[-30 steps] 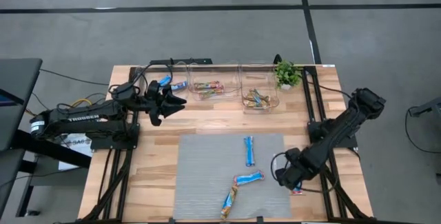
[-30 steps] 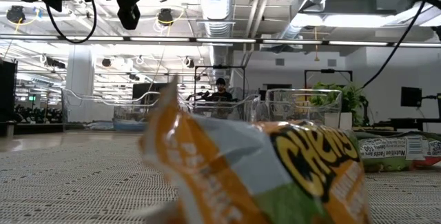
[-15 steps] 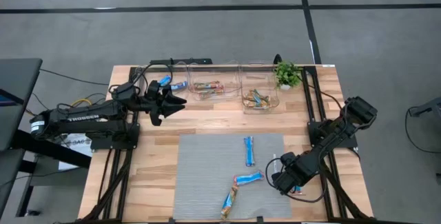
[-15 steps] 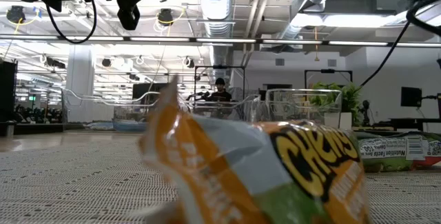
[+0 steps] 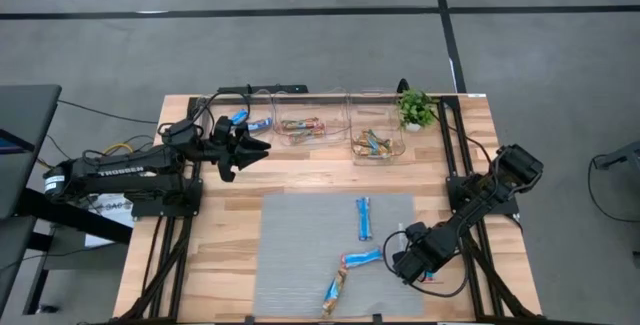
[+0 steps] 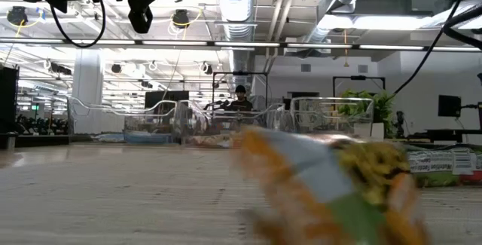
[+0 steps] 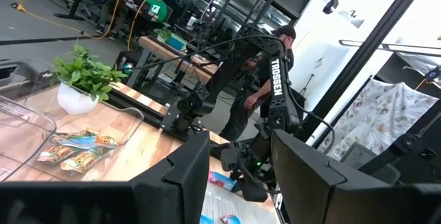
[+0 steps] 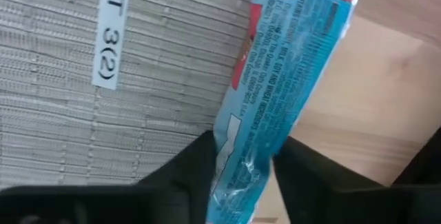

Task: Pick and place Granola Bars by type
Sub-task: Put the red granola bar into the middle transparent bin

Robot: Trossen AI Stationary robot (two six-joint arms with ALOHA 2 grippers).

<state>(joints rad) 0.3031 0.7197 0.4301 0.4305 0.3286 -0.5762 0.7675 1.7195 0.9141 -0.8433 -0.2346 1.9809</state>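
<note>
My right gripper (image 5: pixel 408 263) is low at the grey mat's right edge, shut on a blue granola bar (image 8: pixel 275 93) whose red end (image 5: pixel 429 277) shows beside it. On the mat (image 5: pixel 300 235) lie two more blue bars (image 5: pixel 362 218) (image 5: pixel 360 259) and an orange bar (image 5: pixel 333 291); the orange bar shows blurred in the low view (image 6: pixel 339 192). My left gripper (image 7: pixel 241 182) hangs open above the table in front of the leftmost clear bin (image 5: pixel 252 123). My right gripper has the blue bar's two long edges (image 8: pixel 238 165) pinched between its two fingers (image 8: pixel 196 165), which come from above and lie across the bar. The bar lies flat, part on the mat's edge and part on the bare wood.
Three clear bins stand along the far edge: blue bars at left, orange ones in the middle (image 5: pixel 303 127), mixed ones at right (image 5: pixel 375 145). A small potted plant (image 5: pixel 416 107) stands beside the right bin. Metal frame rails run along both table sides.
My right gripper has gone down a little and settled over the blue bar at the mat's right edge. In the low view the orange bar close to the camera has jerked sideways and now shows blurred.
</note>
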